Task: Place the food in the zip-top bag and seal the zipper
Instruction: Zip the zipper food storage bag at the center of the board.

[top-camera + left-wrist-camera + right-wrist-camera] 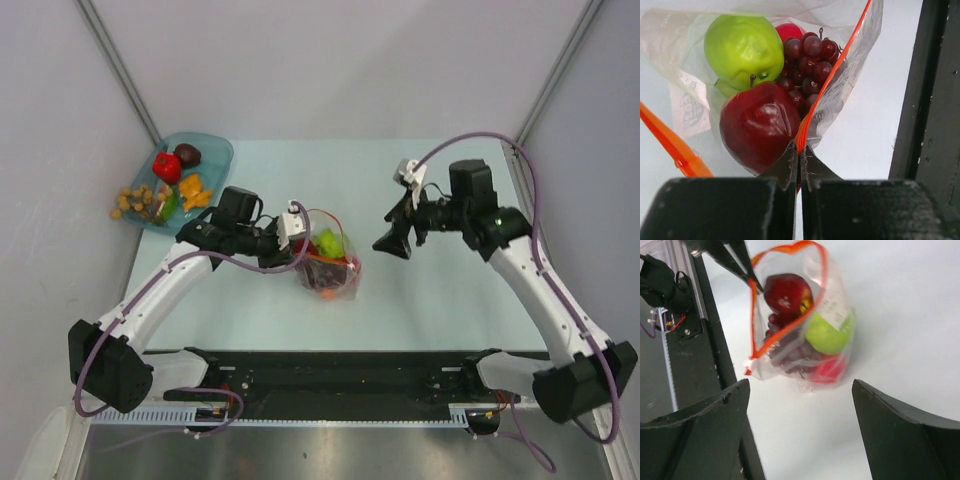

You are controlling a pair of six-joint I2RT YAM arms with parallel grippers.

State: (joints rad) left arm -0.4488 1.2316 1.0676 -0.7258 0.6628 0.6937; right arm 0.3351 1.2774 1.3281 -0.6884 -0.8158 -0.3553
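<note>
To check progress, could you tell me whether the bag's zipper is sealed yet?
Open: the zipper gapes in a wide loop, with the left gripper pinching one edge.

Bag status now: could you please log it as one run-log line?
left gripper: shut on zipper | right gripper: open, clear of bag | bag: holds red apple, green apple, grapes; mouth open

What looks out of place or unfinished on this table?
The zip-top bag holds a red apple, a green apple and grapes, yet its zipper gapes in a wide loop, unsealed. The left fingers pinch one spot of the strip; the right fingers are open, apart from the bag.
</note>
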